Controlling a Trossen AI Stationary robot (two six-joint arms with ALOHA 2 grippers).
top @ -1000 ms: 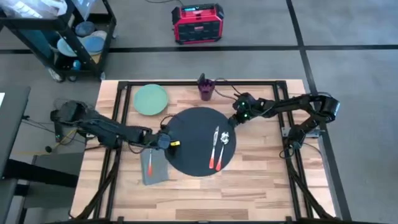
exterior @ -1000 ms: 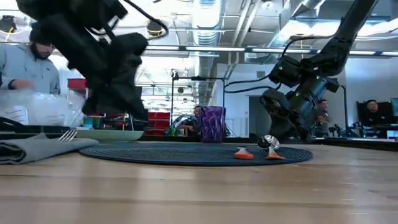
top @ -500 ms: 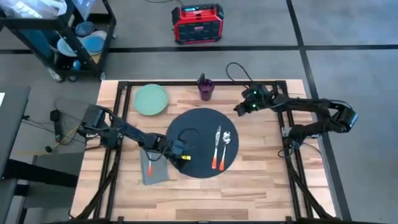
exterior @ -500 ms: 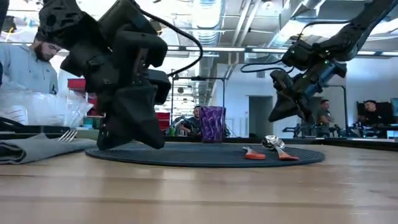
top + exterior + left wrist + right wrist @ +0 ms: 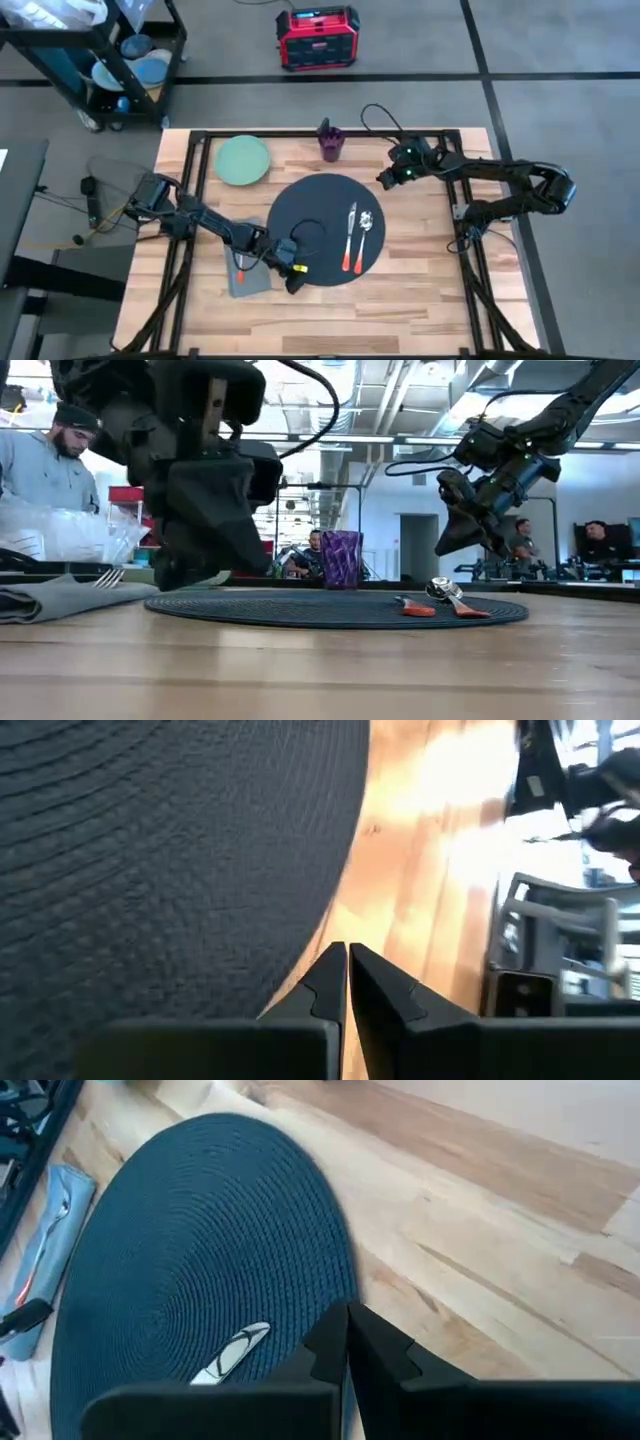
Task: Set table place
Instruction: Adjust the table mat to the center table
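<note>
The place, a round dark grey mat (image 5: 310,215), lies flat on the wooden table (image 5: 420,300). A knife (image 5: 349,240) and a spoon (image 5: 365,222), both with orange handles, lie on its right half. My left gripper (image 5: 293,283) is shut and low at the mat's near-left rim (image 5: 300,950). My right gripper (image 5: 381,180) is shut and hangs in the air past the mat's far-right side (image 5: 340,1270), with nothing in it. In the low view it (image 5: 450,545) is well above the spoon (image 5: 440,590). My left gripper's shut fingertips (image 5: 330,975) point down at the mat's near-left rim, where mat and bare wood meet. I cannot tell whether they touch the mat.
A pale green plate (image 5: 243,160) lies at the far left and a purple cup (image 5: 330,143) at the far middle. A grey napkin (image 5: 250,278) with a fork (image 5: 45,1245) lies left of the mat. Bare wood shows on the near and right parts. A person (image 5: 45,465) stands beyond the table.
My left gripper has gone from the mat's left edge along its rim toward the table's near edge. My right gripper has risen from beside the spoon and away from the mat. The mat, with knife and spoon on it, has slid a little toward the table's right edge.
</note>
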